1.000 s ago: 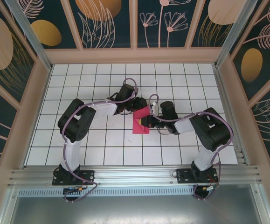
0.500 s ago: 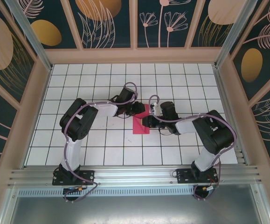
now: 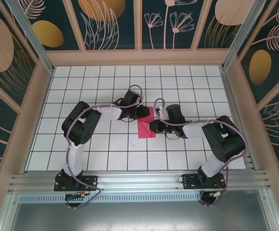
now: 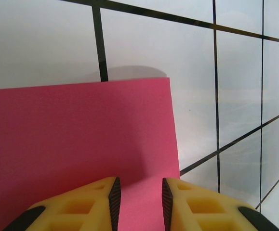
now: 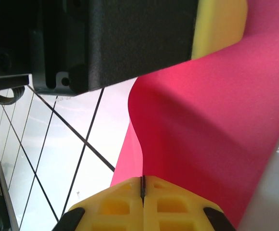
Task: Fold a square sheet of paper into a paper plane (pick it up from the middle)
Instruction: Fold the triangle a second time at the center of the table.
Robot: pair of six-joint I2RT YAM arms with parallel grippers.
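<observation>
Bulging could crease crooked: right gripper (image 5: pixel 142 180) clamped on square sheet of paper (image 3: pixel 143 131), 3 o'clock; left gripper (image 4: pixel 139 187) ajar, empty, 12 o'clock.

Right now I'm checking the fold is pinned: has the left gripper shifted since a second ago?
Yes, slightly: the left gripper sits a little nearer the arm bases against the grid lines.

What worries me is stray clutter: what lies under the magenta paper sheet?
White tiled tabletop with black grid lines borders the thin magenta-pink paper sheet. The patch beneath it is covered, so anything there cannot be seen.
</observation>
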